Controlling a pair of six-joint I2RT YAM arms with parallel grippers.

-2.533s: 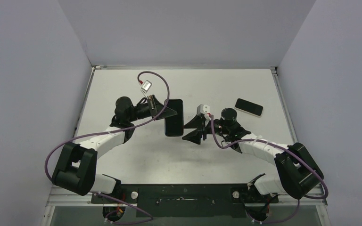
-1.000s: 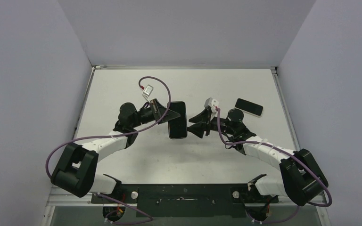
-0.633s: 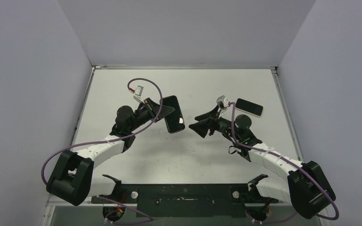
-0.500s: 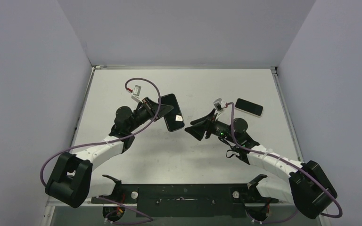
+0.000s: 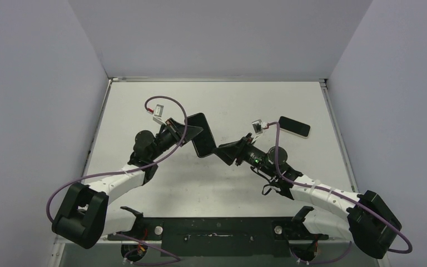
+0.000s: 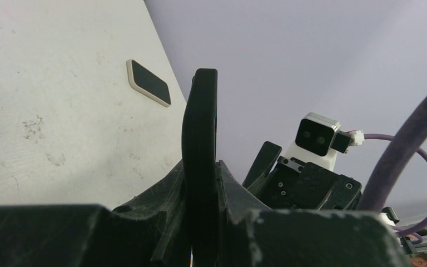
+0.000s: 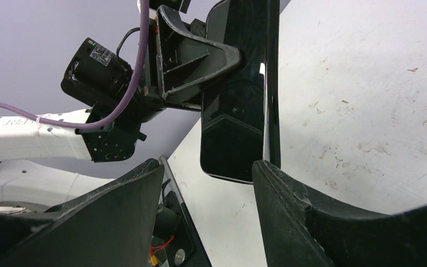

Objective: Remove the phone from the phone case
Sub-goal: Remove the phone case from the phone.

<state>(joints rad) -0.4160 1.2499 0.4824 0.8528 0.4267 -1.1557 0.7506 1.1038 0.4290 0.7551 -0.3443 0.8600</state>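
My left gripper (image 5: 192, 135) is shut on a black cased phone (image 5: 200, 135) and holds it up off the table, tilted. In the left wrist view the phone (image 6: 199, 144) stands edge-on between the jaws. In the right wrist view its dark glossy screen (image 7: 234, 94) faces my open right gripper (image 7: 208, 183), whose fingers (image 7: 289, 194) sit just short of the phone's lower end. In the top view the right gripper (image 5: 226, 151) is close beside the phone's near right edge.
A second dark phone with a light rim (image 5: 293, 126) lies flat on the table (image 5: 256, 100) at the back right; it also shows in the left wrist view (image 6: 149, 82). Grey walls enclose the white table on three sides.
My left gripper tilted the phone, moving it slightly left and back. My right gripper turned and rose a little, jaws open.
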